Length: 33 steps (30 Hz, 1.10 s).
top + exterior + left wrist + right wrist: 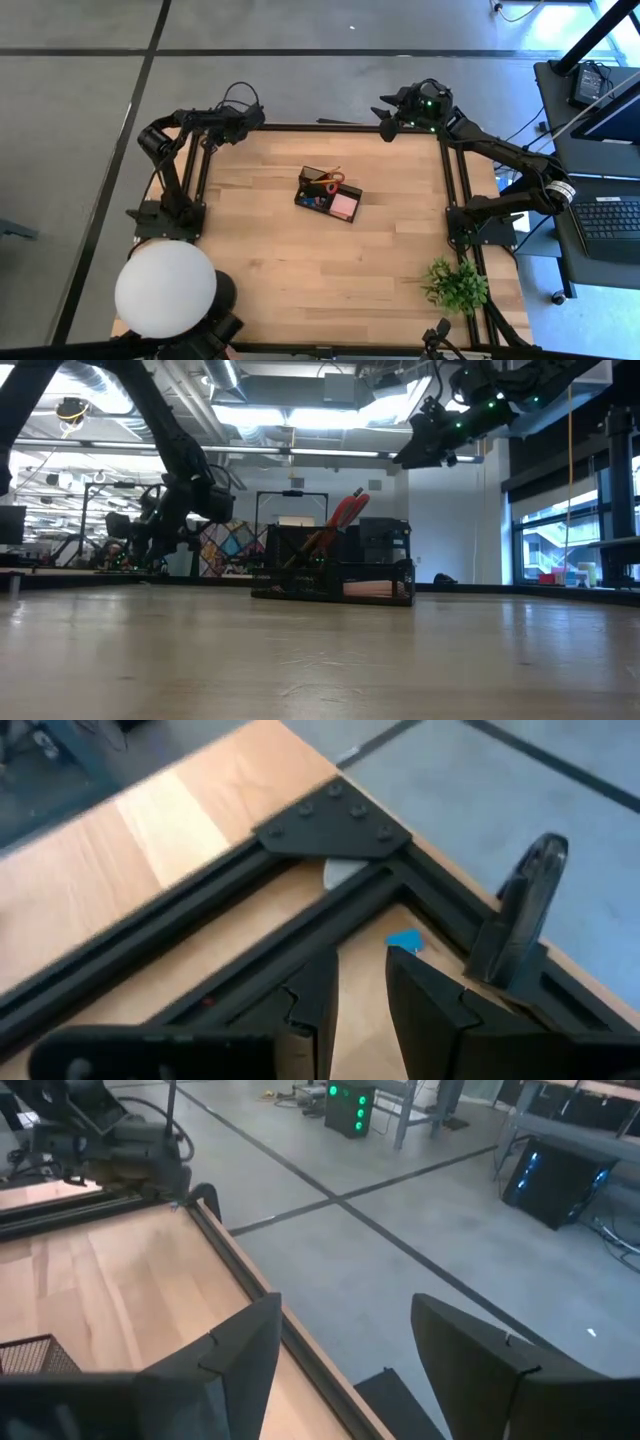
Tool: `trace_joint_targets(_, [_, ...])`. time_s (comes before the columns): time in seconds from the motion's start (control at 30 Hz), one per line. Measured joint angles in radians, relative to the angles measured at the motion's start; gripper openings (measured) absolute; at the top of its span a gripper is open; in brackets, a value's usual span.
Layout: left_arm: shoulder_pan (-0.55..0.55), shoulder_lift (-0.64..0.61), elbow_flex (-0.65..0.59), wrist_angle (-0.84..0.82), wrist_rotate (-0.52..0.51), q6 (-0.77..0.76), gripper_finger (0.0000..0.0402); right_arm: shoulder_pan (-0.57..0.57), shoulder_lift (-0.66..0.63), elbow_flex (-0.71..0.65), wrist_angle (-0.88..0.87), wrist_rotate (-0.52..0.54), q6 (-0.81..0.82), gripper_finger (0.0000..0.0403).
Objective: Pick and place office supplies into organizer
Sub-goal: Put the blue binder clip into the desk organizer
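Near the middle of the worktop point(280, 270) I see the organizer point(328, 194) holding red-handled scissors point(322, 178) and the pink sticky-note block point(343, 206). My left tool point(258, 116) hovers at the far-left corner, fingers narrowly apart, pinching nothing. My right tool point(386, 117) hangs spread and empty over the far-right corner.

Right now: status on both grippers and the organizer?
Left gripper empty, jaws apart, parked at table's far left corner. Right gripper open, empty, raised at far right corner. Organizer mid-table, scissors upright inside. Nothing blocking.
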Motion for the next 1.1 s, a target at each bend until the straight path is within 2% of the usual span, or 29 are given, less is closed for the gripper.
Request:
trace_joint_targets(0.2, [0.022, 0.0, 0.003, 0.022, 0.088, 0.015, 0.0082, 0.0, 0.0, 0.0, -0.033, 0.0, -0.003, 0.0228])
trace_joint_targets(0.5, [0.057, -0.001, 0.004, 0.174, 0.137, 0.106, 0.0082, 0.001, 0.0, 0.0, -0.106, 0.0, -0.046, 0.0228])
trace_joint_targets(1.1, [0.084, -0.002, 0.027, 0.137, 0.155, 0.041, 0.0082, 0.0, 0.0, 0.0, -0.1, 0.0, -0.049, 0.0228])
